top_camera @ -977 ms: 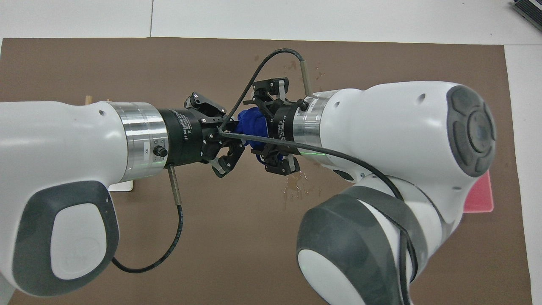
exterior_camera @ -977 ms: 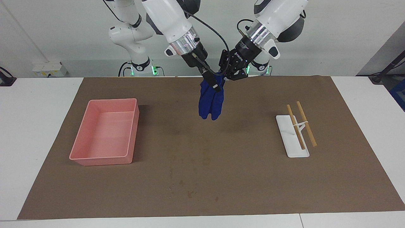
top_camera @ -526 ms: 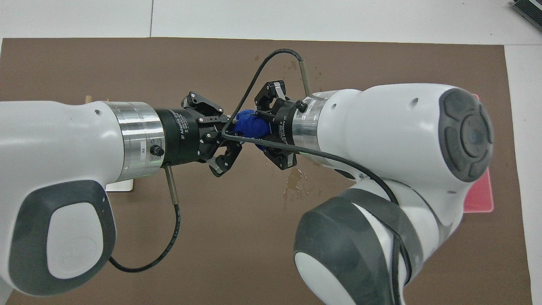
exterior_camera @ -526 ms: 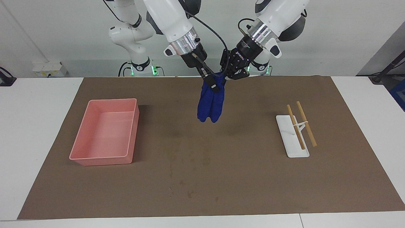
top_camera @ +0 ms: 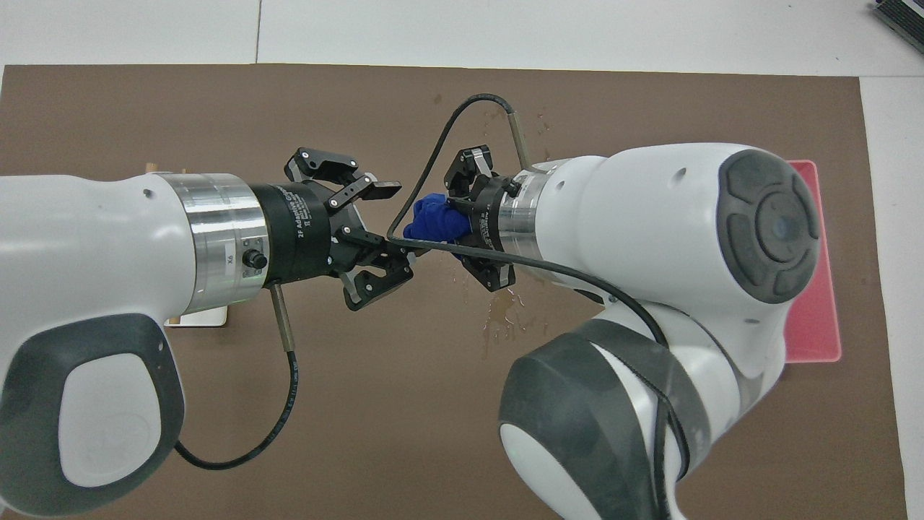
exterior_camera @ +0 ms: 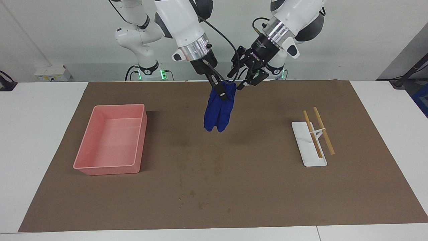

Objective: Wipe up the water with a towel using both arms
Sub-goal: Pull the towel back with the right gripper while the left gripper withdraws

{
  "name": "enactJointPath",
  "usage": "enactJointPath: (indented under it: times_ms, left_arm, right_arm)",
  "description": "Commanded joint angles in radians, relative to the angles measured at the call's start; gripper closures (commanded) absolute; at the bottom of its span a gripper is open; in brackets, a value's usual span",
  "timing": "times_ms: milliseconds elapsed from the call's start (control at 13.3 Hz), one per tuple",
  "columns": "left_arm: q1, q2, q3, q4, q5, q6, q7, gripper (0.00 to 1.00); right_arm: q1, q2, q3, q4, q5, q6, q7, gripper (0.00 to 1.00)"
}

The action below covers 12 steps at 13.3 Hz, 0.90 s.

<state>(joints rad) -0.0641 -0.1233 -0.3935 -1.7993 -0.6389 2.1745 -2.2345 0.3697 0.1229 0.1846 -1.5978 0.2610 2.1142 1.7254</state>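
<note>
A blue towel [exterior_camera: 217,112] hangs bunched from my right gripper [exterior_camera: 221,92], which is shut on its top edge above the middle of the brown mat [exterior_camera: 267,187]. It also shows in the overhead view [top_camera: 432,220], in front of the right gripper [top_camera: 453,217]. My left gripper [exterior_camera: 238,80] is open just beside the towel's top and holds nothing; its spread fingers show in the overhead view [top_camera: 393,231]. Water [top_camera: 505,314] lies as a wet patch on the mat under the right wrist, with small drops [exterior_camera: 200,204] farther from the robots.
A pink tray [exterior_camera: 103,165] stands on the mat toward the right arm's end. A white rest [exterior_camera: 309,157] with two wooden chopsticks [exterior_camera: 324,132] lies toward the left arm's end. White table surrounds the mat.
My left gripper has opened, let go of the towel and drawn back a little. The right gripper has closed on the towel and has shifted slightly toward the right arm's end.
</note>
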Motion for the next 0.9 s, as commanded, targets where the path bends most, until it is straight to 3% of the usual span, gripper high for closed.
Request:
enactJointPath:
  times_ms: [0,150,451,676,827]
  left_arm:
    - [0.067,-0.018,0.004,-0.012,0.044,0.01,0.009,0.0]
    - [0.063,-0.018,0.002,-0.018,0.166,0.016,0.108,0.0]
    - [0.119,-0.019,0.037,-0.003,0.203,-0.129,0.567,0.0]
    - [0.155,-0.019,0.126,0.005,0.208,-0.191,0.907,0.0]
    - [0.156,-0.019,0.142,0.011,0.286,-0.228,1.123,0.0]
  right_arm:
    - [0.006,-0.089,0.004,-0.129,-0.019,-0.068,-0.094,1.0]
    - [0.047,-0.185,0.004,-0.311,-0.019,-0.054,-0.136,1.0]
    - [0.093,-0.357,0.004,-0.63,-0.016,-0.007,-0.266,1.0]
    - [0.138,-0.367,0.006,-0.726,-0.006,0.047,-0.305,1.0]
    - [0.182,-0.336,0.004,-0.775,-0.002,0.137,-0.303,1.0]
